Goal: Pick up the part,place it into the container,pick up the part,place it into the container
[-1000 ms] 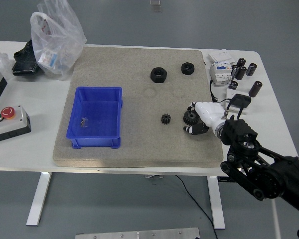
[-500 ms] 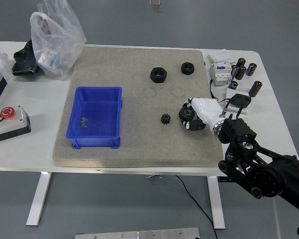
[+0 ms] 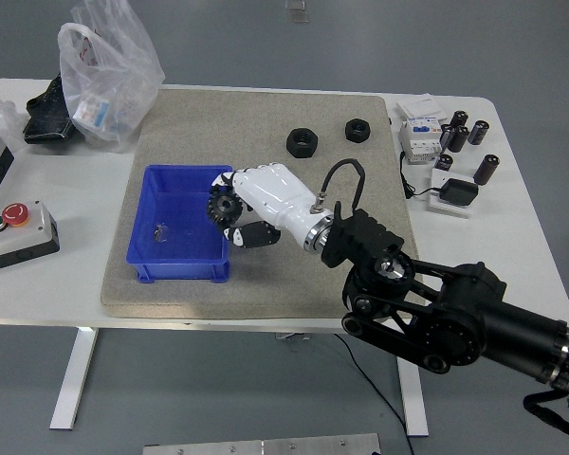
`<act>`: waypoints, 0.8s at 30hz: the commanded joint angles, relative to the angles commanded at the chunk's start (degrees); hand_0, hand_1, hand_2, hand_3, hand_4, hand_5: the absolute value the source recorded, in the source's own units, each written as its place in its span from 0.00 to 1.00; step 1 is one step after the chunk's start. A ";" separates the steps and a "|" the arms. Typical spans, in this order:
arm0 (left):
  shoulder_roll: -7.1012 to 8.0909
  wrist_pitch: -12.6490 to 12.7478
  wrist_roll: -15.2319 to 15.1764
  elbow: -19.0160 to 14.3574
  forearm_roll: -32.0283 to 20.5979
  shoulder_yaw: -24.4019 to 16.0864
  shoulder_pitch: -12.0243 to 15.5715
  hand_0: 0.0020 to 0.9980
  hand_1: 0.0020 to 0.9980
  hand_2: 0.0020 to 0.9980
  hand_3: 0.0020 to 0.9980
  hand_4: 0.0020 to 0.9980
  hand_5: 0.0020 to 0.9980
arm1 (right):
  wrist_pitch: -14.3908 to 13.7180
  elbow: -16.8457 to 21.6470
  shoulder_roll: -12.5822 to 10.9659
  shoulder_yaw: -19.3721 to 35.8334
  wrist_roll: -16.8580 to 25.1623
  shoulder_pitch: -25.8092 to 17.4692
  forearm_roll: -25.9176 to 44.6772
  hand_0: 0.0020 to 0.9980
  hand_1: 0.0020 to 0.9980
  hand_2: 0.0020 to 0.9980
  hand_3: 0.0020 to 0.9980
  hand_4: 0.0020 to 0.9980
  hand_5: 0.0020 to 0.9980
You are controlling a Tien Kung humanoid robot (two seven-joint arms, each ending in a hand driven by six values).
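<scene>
My right hand [image 3: 233, 216], white with black fingertips, is shut on a black gear [image 3: 221, 203]. It holds the gear over the right rim of the blue container [image 3: 180, 185], which sits on the left of the beige mat [image 3: 256, 275]. A small dark piece [image 3: 158, 232] lies inside the container. Two black nuts [image 3: 302, 142] [image 3: 357, 129] rest at the mat's far right. My forearm [image 3: 360, 246] crosses the middle of the mat and hides the spot where a small gear lay. The left arm is out of view.
A plastic bag [image 3: 104, 71] and a black object [image 3: 45, 114] sit at the back left. A button box [image 3: 14, 227] is at the left edge. A white device [image 3: 420, 133], dark cylinders [image 3: 465, 128] and a black pad [image 3: 455, 192] fill the right side.
My right hand closed on the gear at the mat's right, lifted it and carried it left across the mat to the container's right rim.
</scene>
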 joint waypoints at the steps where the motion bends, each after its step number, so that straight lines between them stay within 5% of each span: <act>1: 0.02 0.01 0.06 0.00 0.06 -0.10 0.06 0.67 0.59 0.57 0.63 0.63 0.24 | -0.09 -0.02 0.66 -0.80 0.19 0.37 0.06 0.32 0.51 0.47 0.53 0.29 0.00; 4: 0.03 0.01 0.18 0.00 0.13 -0.30 0.13 0.67 0.59 0.57 0.63 0.63 0.24 | -0.84 -0.74 1.97 -2.77 0.63 1.20 0.02 0.32 0.51 0.47 0.53 0.29 0.00; 5: 0.04 0.02 0.21 0.00 0.13 -0.35 0.13 0.67 0.59 0.57 0.63 0.63 0.24 | -1.32 -1.10 2.34 -3.38 0.74 1.46 -0.40 0.48 0.64 0.61 0.57 0.34 0.00; 10: 0.02 0.04 0.23 0.00 0.11 -0.39 0.06 0.67 0.59 0.57 0.63 0.63 0.24 | -4.15 -2.92 3.43 -4.59 0.81 2.06 -1.87 0.48 0.64 0.61 0.57 0.34 0.00; 11: 0.03 0.04 0.24 0.00 0.13 -0.41 0.05 0.67 0.59 0.57 0.63 0.63 0.24 | -4.82 -3.19 3.55 -4.55 0.83 2.11 -1.96 0.62 0.75 0.68 0.59 0.35 0.00; 16: 0.02 0.03 0.24 0.00 0.17 -0.41 0.03 0.67 0.59 0.57 0.63 0.63 0.24 | -6.26 -4.05 3.81 -4.48 0.94 2.11 -1.74 0.62 0.75 0.68 0.59 0.35 0.00; 17: 0.01 0.03 0.23 0.00 0.18 -0.41 0.03 0.67 0.59 0.57 0.63 0.63 0.24 | -6.16 -4.21 3.84 -4.49 0.86 2.07 -1.70 0.67 0.80 0.80 0.69 0.40 0.25; 22: 0.02 0.03 0.19 0.00 0.23 -0.38 -0.03 0.67 0.59 0.57 0.63 0.63 0.24 | -4.16 -4.82 3.79 -4.46 0.10 1.83 -1.38 0.67 0.80 0.80 0.69 0.40 0.25; 23: 0.03 0.02 0.19 0.00 0.24 -0.37 -0.03 0.67 0.59 0.57 0.63 0.63 0.24 | -3.85 -4.87 3.79 -4.47 -0.04 1.74 -1.37 0.71 0.87 0.93 0.97 0.65 0.28; 24: 0.04 0.02 0.20 0.00 0.27 -0.38 -0.04 0.67 0.59 0.57 0.63 0.63 0.24 | -3.60 -4.92 3.79 -4.47 -0.17 1.63 -1.36 0.71 0.87 0.93 0.97 0.65 0.28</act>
